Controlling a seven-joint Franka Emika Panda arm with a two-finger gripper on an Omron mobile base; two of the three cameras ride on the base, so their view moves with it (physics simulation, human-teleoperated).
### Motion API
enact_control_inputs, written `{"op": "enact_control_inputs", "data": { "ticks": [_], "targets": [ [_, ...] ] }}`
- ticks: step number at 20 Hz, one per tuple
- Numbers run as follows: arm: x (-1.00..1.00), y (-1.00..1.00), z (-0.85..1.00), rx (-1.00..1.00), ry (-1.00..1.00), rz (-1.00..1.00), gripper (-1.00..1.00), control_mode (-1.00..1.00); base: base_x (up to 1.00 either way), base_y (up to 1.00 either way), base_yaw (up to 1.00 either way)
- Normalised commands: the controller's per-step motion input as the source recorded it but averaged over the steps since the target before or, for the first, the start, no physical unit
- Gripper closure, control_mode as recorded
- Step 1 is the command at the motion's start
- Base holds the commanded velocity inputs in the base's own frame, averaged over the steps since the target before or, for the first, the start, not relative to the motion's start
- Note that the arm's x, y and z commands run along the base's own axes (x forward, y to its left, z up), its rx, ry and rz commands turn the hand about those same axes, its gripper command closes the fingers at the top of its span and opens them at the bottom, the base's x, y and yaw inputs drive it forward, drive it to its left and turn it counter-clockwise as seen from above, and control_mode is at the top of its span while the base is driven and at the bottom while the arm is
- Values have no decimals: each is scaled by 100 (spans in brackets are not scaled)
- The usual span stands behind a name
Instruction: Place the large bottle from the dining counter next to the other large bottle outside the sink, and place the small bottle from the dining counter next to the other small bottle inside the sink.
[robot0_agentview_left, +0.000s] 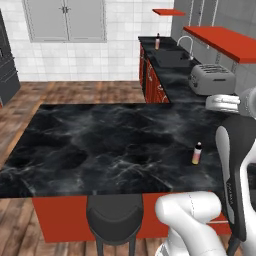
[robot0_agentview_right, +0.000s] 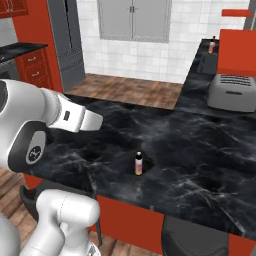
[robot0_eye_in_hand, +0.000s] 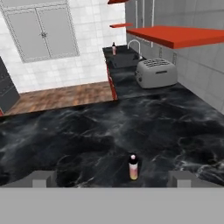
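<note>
One bottle (robot0_agentview_left: 197, 153) (robot0_agentview_right: 138, 164) with an orange-yellow body and a dark cap stands upright on the black marble dining counter (robot0_agentview_left: 100, 145), near its front right. In the hand view this bottle (robot0_eye_in_hand: 133, 167) is low in the middle, a little right of centre between the fingertips. My gripper (robot0_eye_in_hand: 112, 180) hangs open above the counter, short of the bottle and holding nothing. Its fingers (robot0_eye_in_hand: 43, 178) are spread wide. Another bottle (robot0_agentview_left: 157, 41) (robot0_eye_in_hand: 114, 48) stands on the far counter beside the sink (robot0_agentview_left: 172, 57), outside the basin. Whether anything is inside the sink is hidden.
A grey toaster (robot0_agentview_left: 211, 78) (robot0_agentview_right: 232, 92) sits on the side counter between the dining counter and the sink. Red shelves (robot0_agentview_left: 222, 40) hang over that counter. A dark stool (robot0_agentview_left: 115, 215) stands at the dining counter's front edge. A faucet (robot0_eye_in_hand: 133, 43) rises behind the sink.
</note>
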Motion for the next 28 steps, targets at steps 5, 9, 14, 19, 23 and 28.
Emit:
{"op": "enact_control_inputs", "data": {
  "ticks": [5, 9, 14, 19, 23, 28],
  "targets": [
    [0, 0, 0, 0, 0, 0, -100, 100, 35, -34, -26],
    [0, 0, 0, 0, 0, 0, -100, 100, 21, -21, -34],
    [0, 0, 0, 0, 0, 0, -100, 100, 22, -15, -34],
    [0, 0, 0, 0, 0, 0, -100, 100, 34, -8, -31],
    [0, 0, 0, 0, 0, 0, -100, 100, 39, -1, -30],
    [0, 0, 0, 0, 0, 0, -100, 100, 31, 0, -25]
  ]
}}
